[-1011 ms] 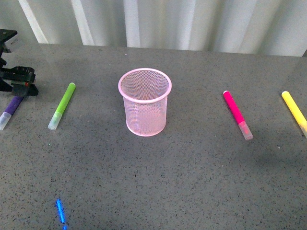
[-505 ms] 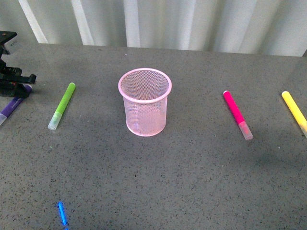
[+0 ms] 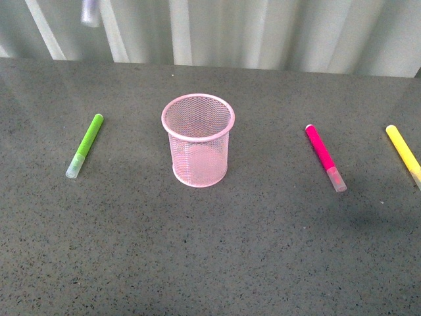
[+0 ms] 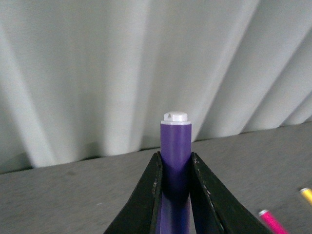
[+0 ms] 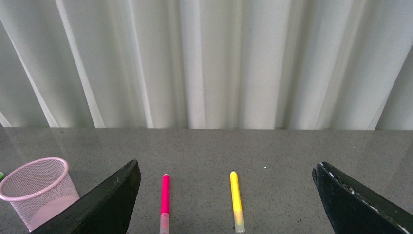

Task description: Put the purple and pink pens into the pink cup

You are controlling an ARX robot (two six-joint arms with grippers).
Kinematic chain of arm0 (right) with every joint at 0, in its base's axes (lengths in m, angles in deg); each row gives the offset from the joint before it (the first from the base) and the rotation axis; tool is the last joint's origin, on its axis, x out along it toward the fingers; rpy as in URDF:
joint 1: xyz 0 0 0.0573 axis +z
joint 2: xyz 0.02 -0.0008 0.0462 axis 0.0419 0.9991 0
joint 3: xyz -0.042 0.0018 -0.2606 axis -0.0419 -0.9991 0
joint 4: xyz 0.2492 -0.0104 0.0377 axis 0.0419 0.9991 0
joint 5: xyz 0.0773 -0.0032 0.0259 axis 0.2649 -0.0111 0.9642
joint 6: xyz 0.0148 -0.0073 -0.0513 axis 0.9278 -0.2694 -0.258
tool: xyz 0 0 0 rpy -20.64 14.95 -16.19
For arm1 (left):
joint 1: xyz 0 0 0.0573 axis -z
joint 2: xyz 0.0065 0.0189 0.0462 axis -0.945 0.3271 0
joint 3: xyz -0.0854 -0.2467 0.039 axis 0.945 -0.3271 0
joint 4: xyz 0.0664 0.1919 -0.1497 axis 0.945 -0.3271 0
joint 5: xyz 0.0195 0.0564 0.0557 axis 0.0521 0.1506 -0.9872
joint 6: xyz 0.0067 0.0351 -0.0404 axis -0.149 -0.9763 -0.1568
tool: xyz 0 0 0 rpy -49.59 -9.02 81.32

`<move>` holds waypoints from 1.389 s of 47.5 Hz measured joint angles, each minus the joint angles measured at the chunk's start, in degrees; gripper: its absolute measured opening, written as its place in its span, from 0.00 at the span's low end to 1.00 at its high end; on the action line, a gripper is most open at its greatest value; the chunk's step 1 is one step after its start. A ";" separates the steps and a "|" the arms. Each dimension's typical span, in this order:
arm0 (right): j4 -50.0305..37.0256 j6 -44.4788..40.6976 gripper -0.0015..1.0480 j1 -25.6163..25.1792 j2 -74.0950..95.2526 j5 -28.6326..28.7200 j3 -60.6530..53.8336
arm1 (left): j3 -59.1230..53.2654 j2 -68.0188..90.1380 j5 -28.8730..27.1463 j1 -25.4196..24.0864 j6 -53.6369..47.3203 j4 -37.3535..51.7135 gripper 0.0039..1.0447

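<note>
The pink cup [image 3: 197, 158] stands upright and empty at the middle of the grey table [image 3: 210, 257], its mouth open upward. The left gripper [image 4: 175, 157] is clamped on the purple pen [image 4: 175, 141], its two black fingers [image 4: 152, 190] pressed against opposite sides of the barrel. The pen's pale flat end projects beyond the fingertips, and the pen is held above the table in front of the curtain [image 3: 263, 33]. A pale blurred shape [image 3: 90, 12] at the far left, against the curtain, is the purple pen. The pink pen [image 3: 322, 150] lies flat on the table to the right of the cup, well apart from it, with its translucent cap toward the near side. The yellow pen [image 3: 403, 148] lies farther right, near the frame edge. The green pen [image 3: 87, 141] lies left of the cup, cap toward the near side. Bare table separates the cup from each pen. The right gripper [image 5: 226, 168] hangs with its jaws spread wide and holds nothing; the pink and yellow pens lie on the table between its fingers in the right wrist view.
</note>
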 joint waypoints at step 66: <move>0.00 0.00 0.93 0.00 0.00 0.00 0.00 | -9.33 15.58 -15.87 14.84 21.03 21.11 0.12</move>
